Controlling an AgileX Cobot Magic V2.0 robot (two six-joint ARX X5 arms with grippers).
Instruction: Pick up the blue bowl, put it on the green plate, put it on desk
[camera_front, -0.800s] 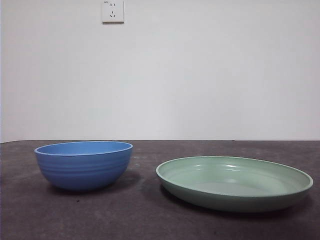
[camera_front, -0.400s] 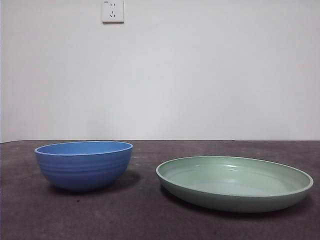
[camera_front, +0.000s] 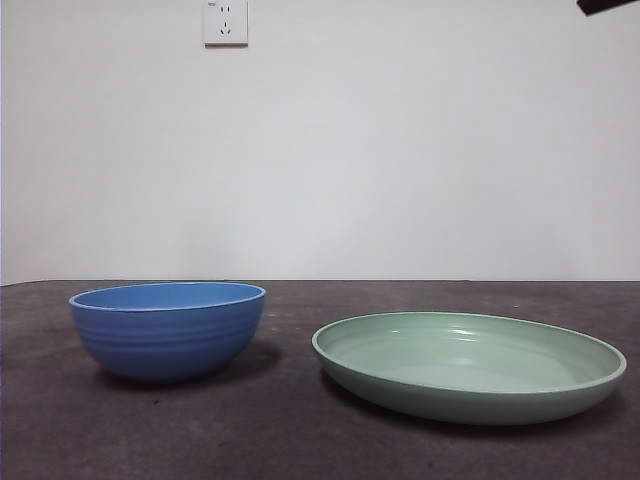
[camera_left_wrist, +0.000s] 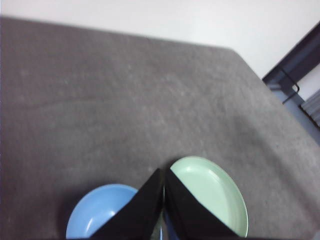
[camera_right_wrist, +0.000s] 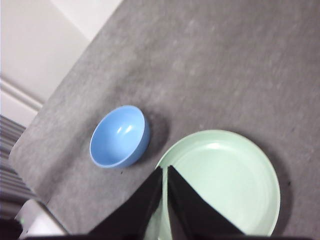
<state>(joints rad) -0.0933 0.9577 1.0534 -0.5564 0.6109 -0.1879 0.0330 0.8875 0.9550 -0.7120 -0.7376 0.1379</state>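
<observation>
The blue bowl (camera_front: 167, 330) stands upright and empty on the desk (camera_front: 280, 440) at the left. Beside it, apart from it, the green plate (camera_front: 468, 365) lies flat at the right with nothing on it. High above both, my left gripper (camera_left_wrist: 164, 175) is shut on nothing, with the blue bowl (camera_left_wrist: 97, 214) and green plate (camera_left_wrist: 210, 192) far below. My right gripper (camera_right_wrist: 164, 172) is also shut and empty, high over the near rim of the green plate (camera_right_wrist: 225, 180), with the blue bowl (camera_right_wrist: 119, 136) off to one side. A black tip (camera_front: 607, 5) shows at the top right corner of the front view.
A white wall with a socket (camera_front: 225, 22) stands behind the desk. The desk's edge and a dark frame (camera_left_wrist: 295, 65) show in the left wrist view; a table corner and grey slats (camera_right_wrist: 12, 160) appear in the right wrist view.
A black arm tip has come into the top right corner of the front view. Bowl and plate have not moved.
</observation>
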